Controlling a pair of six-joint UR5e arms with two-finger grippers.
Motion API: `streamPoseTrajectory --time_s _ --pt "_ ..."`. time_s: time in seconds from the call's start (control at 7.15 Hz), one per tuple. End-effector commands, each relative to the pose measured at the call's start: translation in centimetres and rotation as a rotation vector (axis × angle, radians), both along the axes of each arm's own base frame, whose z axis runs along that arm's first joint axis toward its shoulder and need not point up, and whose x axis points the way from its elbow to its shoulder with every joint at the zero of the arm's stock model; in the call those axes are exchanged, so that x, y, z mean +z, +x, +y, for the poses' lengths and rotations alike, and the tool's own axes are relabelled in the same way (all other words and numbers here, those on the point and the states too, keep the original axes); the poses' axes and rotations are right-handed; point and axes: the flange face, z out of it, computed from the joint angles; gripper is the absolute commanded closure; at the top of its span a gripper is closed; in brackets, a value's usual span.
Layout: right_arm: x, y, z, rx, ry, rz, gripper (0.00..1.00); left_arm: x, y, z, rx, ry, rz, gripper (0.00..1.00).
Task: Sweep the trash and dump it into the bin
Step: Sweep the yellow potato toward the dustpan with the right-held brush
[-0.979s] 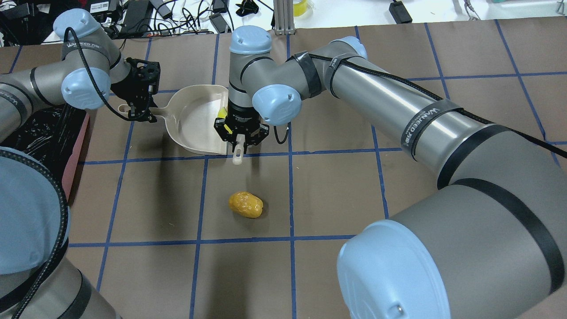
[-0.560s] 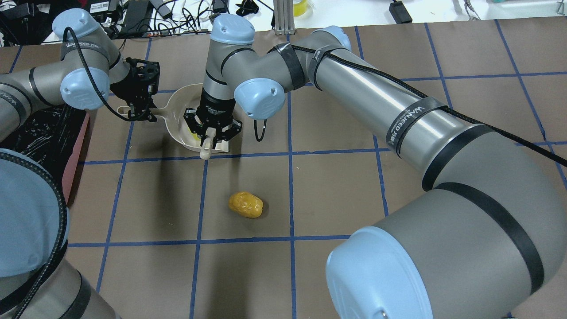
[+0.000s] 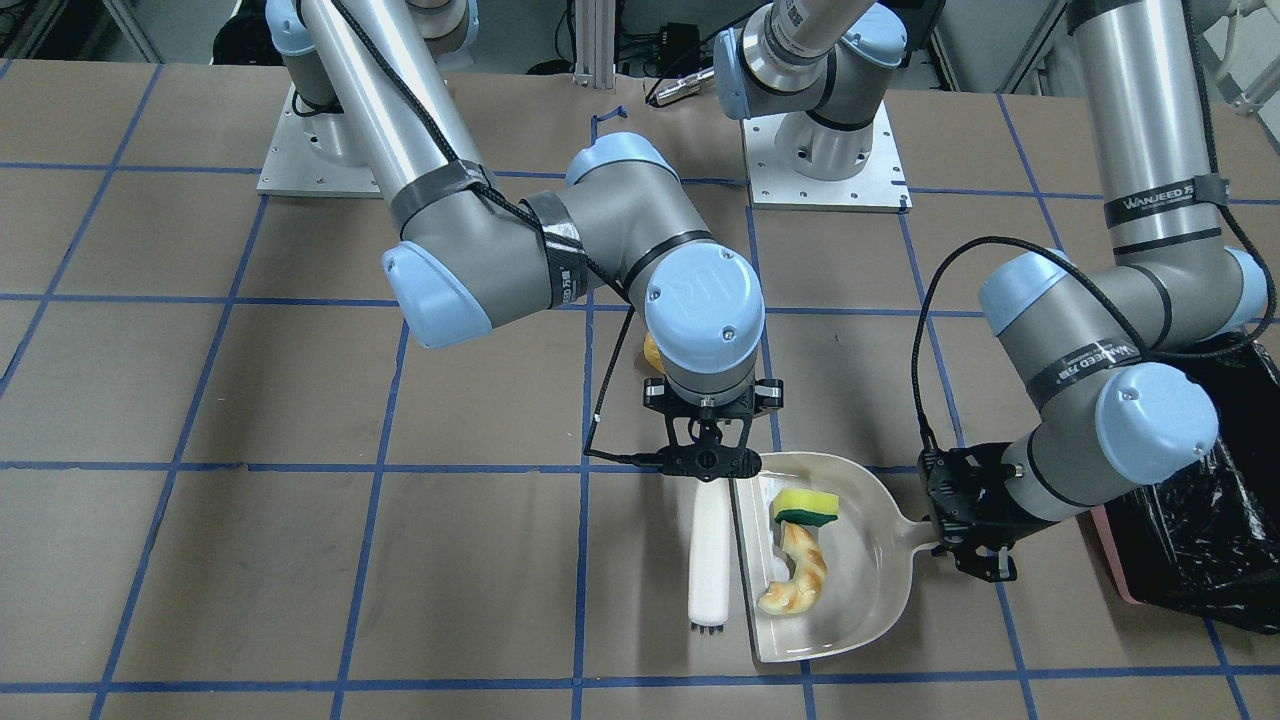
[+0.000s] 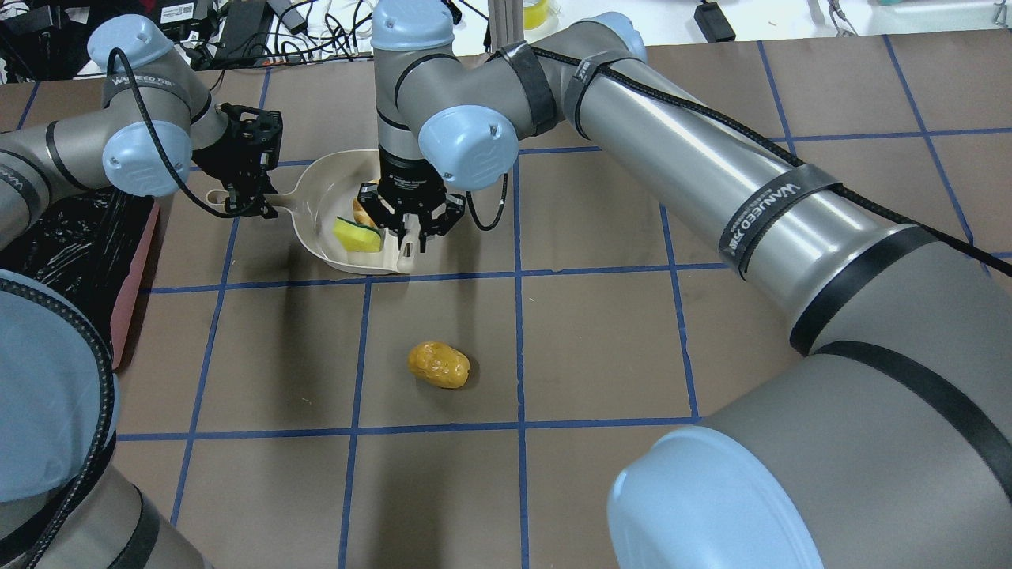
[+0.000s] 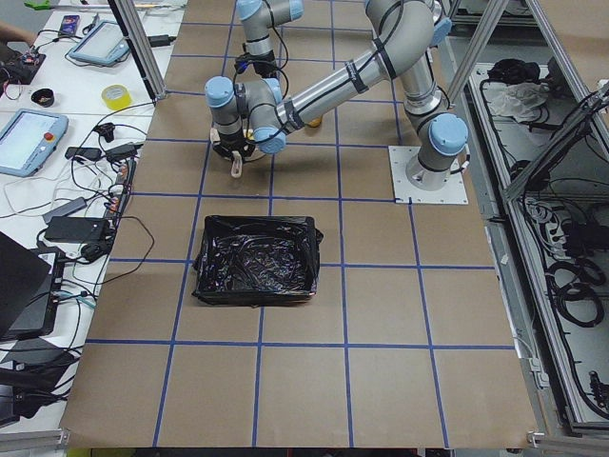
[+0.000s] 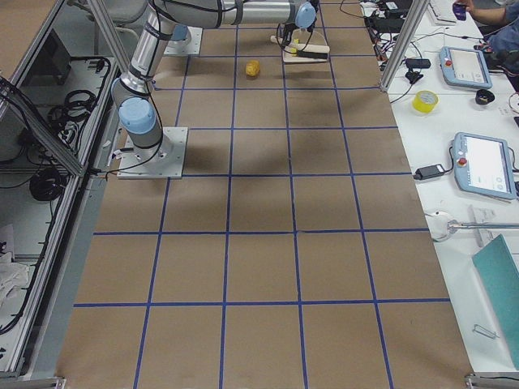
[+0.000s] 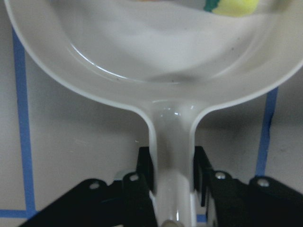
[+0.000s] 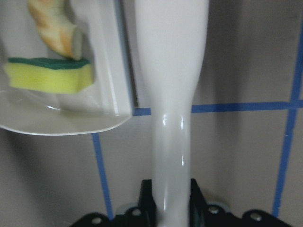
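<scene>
My left gripper (image 4: 251,180) is shut on the handle of the cream dustpan (image 4: 320,217), which lies flat on the table. The yellow sponge with green backing (image 4: 356,235) and the croissant piece (image 3: 797,580) lie inside the pan. My right gripper (image 4: 407,227) is shut on the cream brush (image 3: 708,560), held just outside the pan's open edge. The golden-brown potato lump (image 4: 439,364) lies on the table, nearer the robot than the pan. The pink bin with its black bag (image 4: 75,237) stands at the left edge, behind my left arm.
The table is brown paper with a blue tape grid (image 4: 518,273). The right arm (image 4: 696,158) reaches across the middle of the table. Cables and gear (image 4: 316,24) lie beyond the far edge.
My right gripper swept the brush left across the pan's mouth, then drew back right to the edge. The sponge now lies inside the pan. My left gripper held still.
</scene>
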Motion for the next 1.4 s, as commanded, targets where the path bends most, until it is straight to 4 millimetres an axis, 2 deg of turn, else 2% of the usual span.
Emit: streamPoseTrajectory --time_s 0.0,0.14,0.42,0.56,0.7,0.84,0.98,1.26 --pt "3.1 -4.9 1.0 0.007 0.021 0.13 1.0 -0.7 2.7 4.9 -0.016 0.057 0.024 1.0" --pt "3.6 -6.8 3.0 0.036 0.059 0.143 1.0 -0.6 1.6 7.2 -0.021 0.072 0.019 1.0" --pt "2.5 -9.2 9.0 0.035 0.066 0.137 1.0 1.1 0.3 11.8 -0.058 0.095 -0.082 1.0" --pt "1.0 -9.8 11.5 0.031 0.052 0.125 1.0 1.7 -0.5 14.1 -0.068 0.097 -0.093 1.0" --pt "-1.0 -9.1 13.5 0.023 0.063 0.12 1.0 1.8 -1.3 15.9 -0.074 0.101 -0.106 1.0" --pt "-2.1 -5.9 16.1 0.031 0.056 0.117 1.0 1.7 -2.5 17.3 -0.092 0.091 -0.118 1.0" --pt "-2.2 -3.9 18.3 0.052 0.059 0.128 1.0 1.6 -3.8 18.5 -0.107 0.071 -0.126 1.0" --pt "-2.3 -3.3 19.0 0.045 0.064 0.129 1.0 1.1 -4.2 19.1 -0.099 0.078 -0.125 1.0"
